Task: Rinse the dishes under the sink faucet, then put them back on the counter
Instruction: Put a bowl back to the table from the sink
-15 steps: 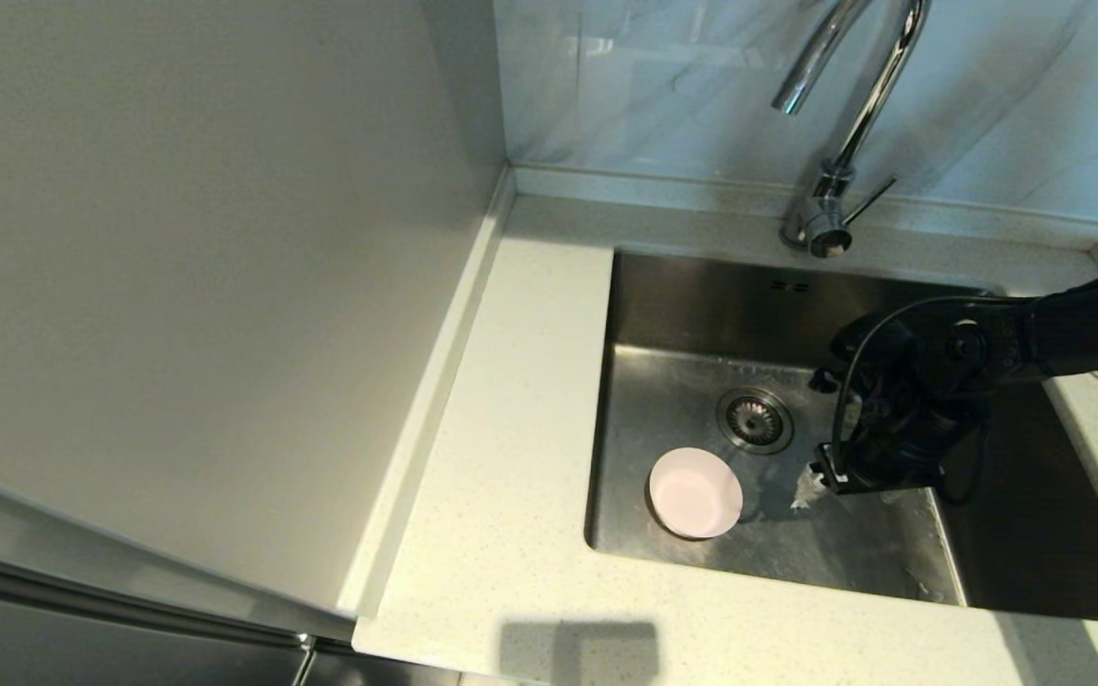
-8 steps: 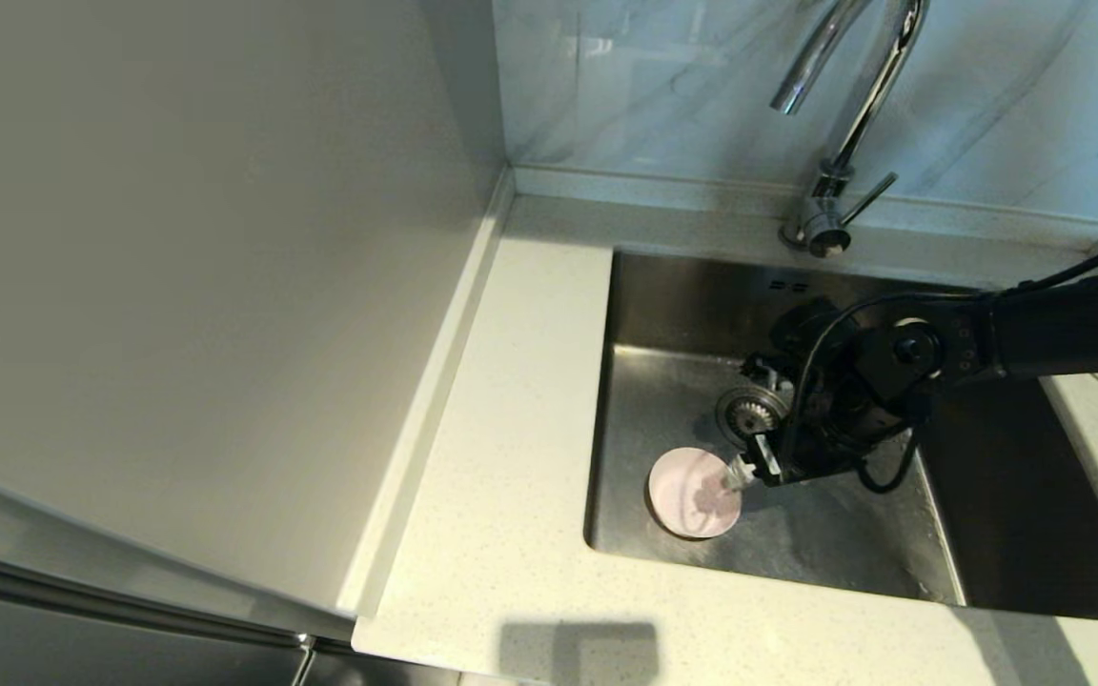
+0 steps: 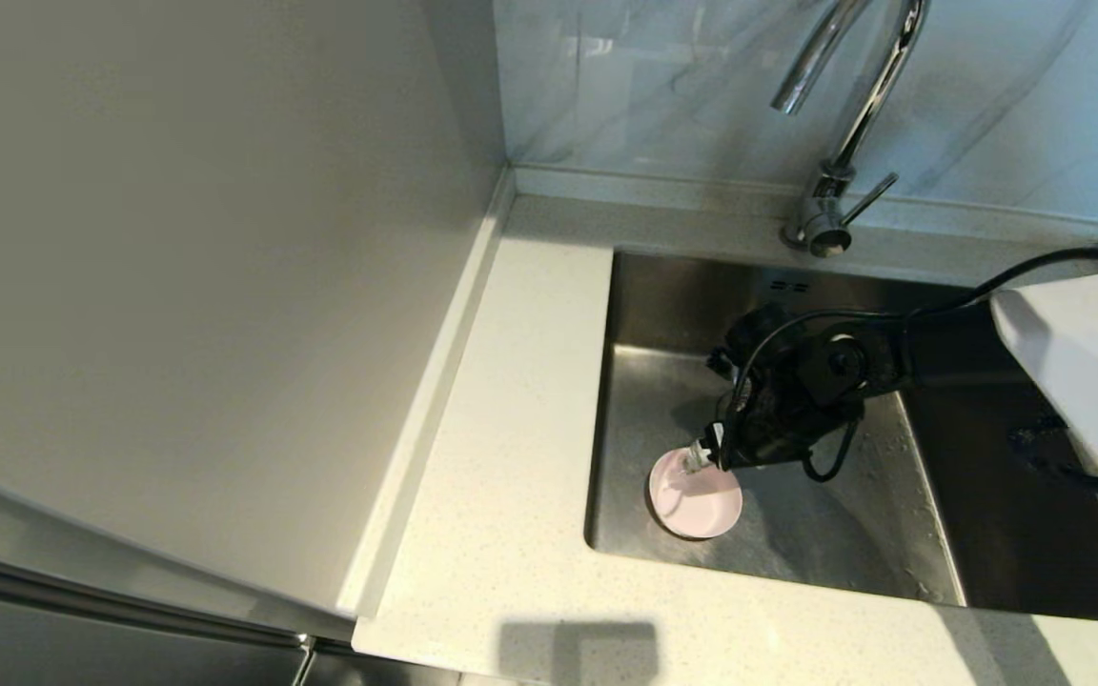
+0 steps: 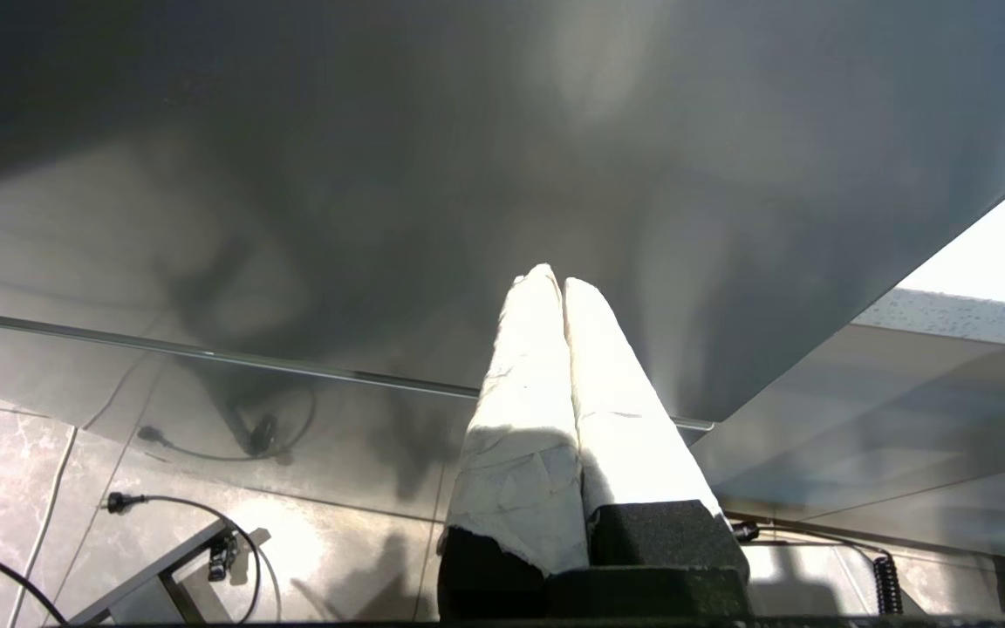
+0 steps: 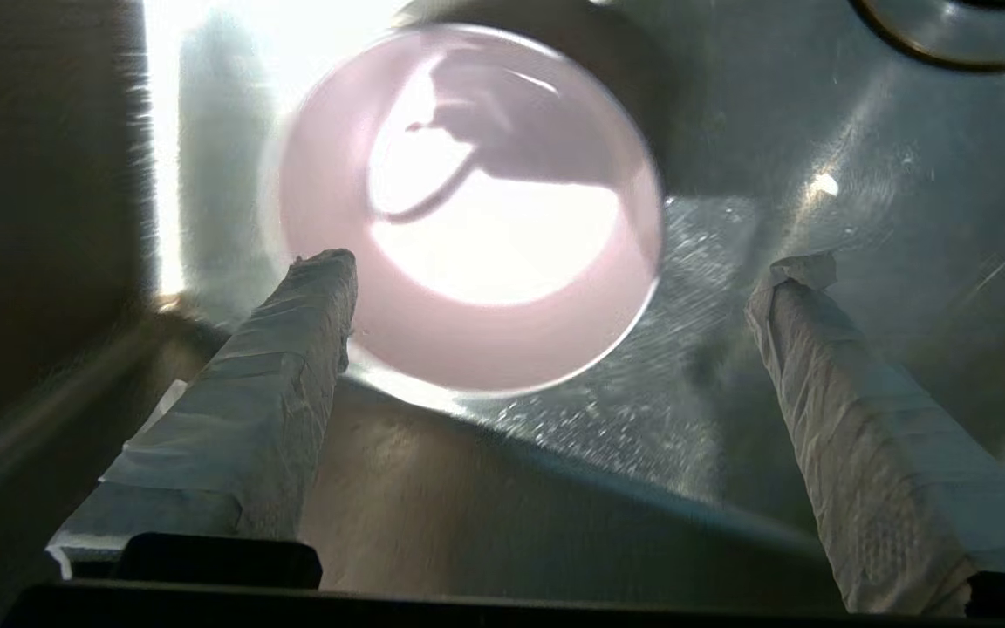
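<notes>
You've only got the pink bowl (image 3: 695, 495) sitting in the sink (image 3: 854, 553), not picked up yet. Right gripper (image 3: 699, 459) hovers over it, jaws wide open, nothing held. Faucet (image 3: 840, 124) looks dry, so rinsing and the tabletop (image 3: 511, 381) return are left. Left gripper (image 4: 552, 288) is parked, jaws closed.

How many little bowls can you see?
1. The pale pink bowl sits on the bottom of the sink, near its front left corner, under the open right gripper. Others may be out of view.

No readable text or labels, as far as visible
</notes>
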You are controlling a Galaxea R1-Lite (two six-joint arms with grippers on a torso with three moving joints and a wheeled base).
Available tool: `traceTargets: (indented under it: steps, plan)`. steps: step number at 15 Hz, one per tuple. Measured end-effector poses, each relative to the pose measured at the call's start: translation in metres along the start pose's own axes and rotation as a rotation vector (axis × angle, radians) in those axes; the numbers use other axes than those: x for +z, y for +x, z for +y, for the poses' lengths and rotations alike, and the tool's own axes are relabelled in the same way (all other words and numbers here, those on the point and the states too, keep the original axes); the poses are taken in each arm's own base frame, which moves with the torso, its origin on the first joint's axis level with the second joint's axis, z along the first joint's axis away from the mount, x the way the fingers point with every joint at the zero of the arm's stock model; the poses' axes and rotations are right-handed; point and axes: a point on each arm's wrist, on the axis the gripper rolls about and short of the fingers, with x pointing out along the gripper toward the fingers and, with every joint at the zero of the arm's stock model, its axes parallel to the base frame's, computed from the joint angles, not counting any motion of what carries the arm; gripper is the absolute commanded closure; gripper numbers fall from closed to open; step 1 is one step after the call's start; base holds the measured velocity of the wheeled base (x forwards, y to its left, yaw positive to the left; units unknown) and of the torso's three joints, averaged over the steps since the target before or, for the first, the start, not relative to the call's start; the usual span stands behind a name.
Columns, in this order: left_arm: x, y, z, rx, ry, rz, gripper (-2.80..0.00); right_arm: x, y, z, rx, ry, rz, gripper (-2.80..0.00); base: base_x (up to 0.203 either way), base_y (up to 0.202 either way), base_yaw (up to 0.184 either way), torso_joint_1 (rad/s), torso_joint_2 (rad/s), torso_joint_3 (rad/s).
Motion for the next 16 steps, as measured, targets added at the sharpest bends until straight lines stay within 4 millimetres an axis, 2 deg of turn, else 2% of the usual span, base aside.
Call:
traceTargets:
  steps: [6,10,11,12,16]
  plan:
    - [0.0,0.0,0.0,0.001,0.0,0.0,0.0,0.011,0.043,-0.015,-0.02,-0.001,0.002,-2.8,0.0,0.0,0.0,0.0,0.0,0.0]
    - [0.0,0.0,0.0,0.001,0.0,0.0,0.0,0.017,0.062,-0.029,-0.036,-0.008,-0.003,-2.8,0.0,0.0,0.0,0.0,0.0,0.0]
    - [0.0,0.0,0.0,0.001,0.0,0.0,0.0,0.018,0.066,-0.032,-0.04,-0.013,-0.001,-0.81,0.0,0.0,0.0,0.0,0.0,0.0]
    - [0.0,0.0,0.0,0.001,0.0,0.0,0.0,0.017,0.068,-0.034,-0.047,-0.026,0.003,0.0,0.0,0.0,0.0,0.0,0.0,0.0]
    - [0.0,0.0,0.0,0.001,0.0,0.0,0.0,0.016,0.07,-0.042,-0.067,-0.033,0.013,0.0,0.0,0.0,0.0,0.0,0.0,0.0]
